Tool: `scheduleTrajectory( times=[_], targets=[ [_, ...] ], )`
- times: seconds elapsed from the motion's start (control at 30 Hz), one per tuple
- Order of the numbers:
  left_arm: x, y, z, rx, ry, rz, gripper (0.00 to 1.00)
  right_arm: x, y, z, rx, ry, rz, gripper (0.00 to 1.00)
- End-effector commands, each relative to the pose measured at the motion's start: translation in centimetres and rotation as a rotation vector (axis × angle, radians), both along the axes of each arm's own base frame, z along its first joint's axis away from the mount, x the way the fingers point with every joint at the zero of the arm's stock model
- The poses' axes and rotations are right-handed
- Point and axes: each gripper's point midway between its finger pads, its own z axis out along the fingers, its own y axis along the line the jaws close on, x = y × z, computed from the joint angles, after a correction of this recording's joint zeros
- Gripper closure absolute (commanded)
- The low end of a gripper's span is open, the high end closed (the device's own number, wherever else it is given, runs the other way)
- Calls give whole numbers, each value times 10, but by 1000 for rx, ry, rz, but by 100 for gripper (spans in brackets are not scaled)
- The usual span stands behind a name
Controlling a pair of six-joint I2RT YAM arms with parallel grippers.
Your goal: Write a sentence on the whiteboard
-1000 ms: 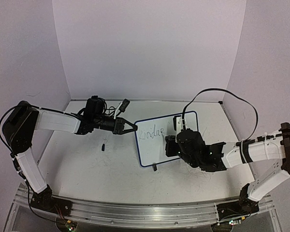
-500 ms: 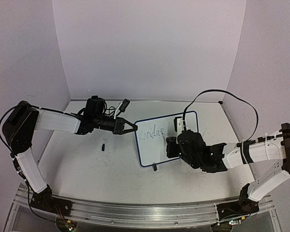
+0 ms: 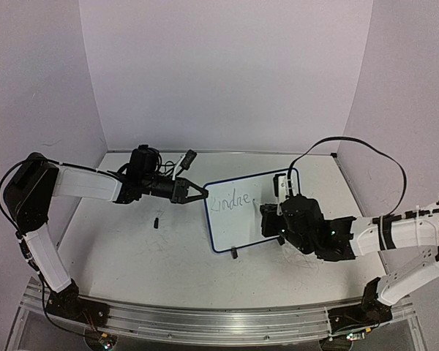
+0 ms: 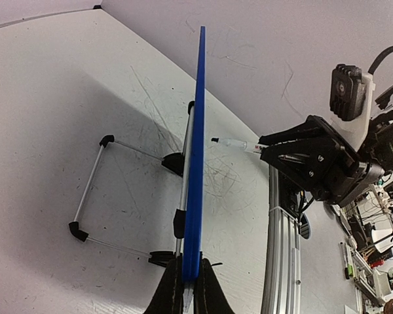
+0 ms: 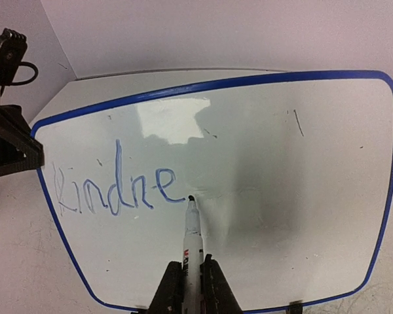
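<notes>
The sentence [image 5: 114,190] is only begun: blue letters, about "Kindne", are on the left half of the whiteboard [image 5: 281,196]. The whiteboard stands tilted on a wire stand [image 4: 92,190] in the centre of the top view. The marker [image 5: 192,226] has its tip just right of the last letter; whether it touches, I cannot tell. The right gripper [image 5: 191,269] pinches the marker at the bottom centre of its view. The left gripper [image 4: 190,271] is pressed together on the whiteboard's left edge.
</notes>
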Motion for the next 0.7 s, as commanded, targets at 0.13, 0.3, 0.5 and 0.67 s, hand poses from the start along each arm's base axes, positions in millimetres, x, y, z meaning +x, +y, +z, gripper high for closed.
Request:
scheduleTrajectory(
  times=[0.13, 0.3, 0.5, 0.67],
  targets=[
    [-3, -2, 14, -27, -20, -26, 100, 11, 5, 27, 73, -62, 24, 100],
    [-4, -2, 15, -28, -24, -26, 100, 17, 6, 31, 69, -77, 5, 100],
    [-4, -2, 15, -28, -23, -28, 100, 22, 6, 31, 67, -80, -16, 100],
    [-5, -1, 16, -29, -24, -28, 100, 26, 1, 27, 65, -77, -47, 100]
  ],
)
